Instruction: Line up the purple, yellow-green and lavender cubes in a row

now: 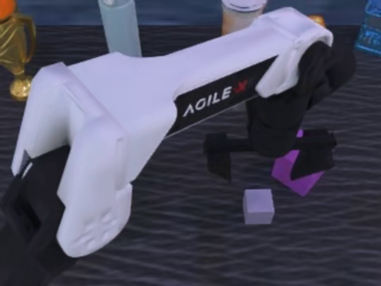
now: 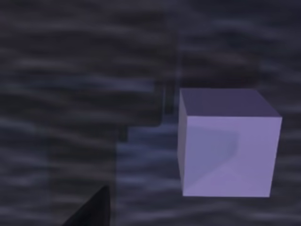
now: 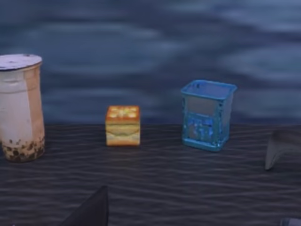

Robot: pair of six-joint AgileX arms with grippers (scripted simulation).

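Observation:
My left arm reaches across the table, and its gripper (image 1: 266, 156) hangs open with its black fingers (image 1: 217, 156) spread wide. The purple cube (image 1: 290, 173) lies on the table, partly covered by the finger on the right. The lavender cube (image 1: 258, 206) sits just in front of the gripper, free of both fingers. It fills the left wrist view as a lavender cube (image 2: 225, 143), beyond the left gripper (image 2: 191, 207), which holds nothing. The yellow-green cube is out of view. My right arm is out of the top view. Its gripper (image 3: 134, 207) is open and empty.
At the back stand a gold trophy (image 1: 18, 53), a pale blue bottle (image 1: 119, 27), a milk tea cup (image 3: 19, 108), an orange block (image 3: 122, 125) and a blue container (image 3: 207, 115). The left arm's white body (image 1: 119, 119) hides much of the table's left half.

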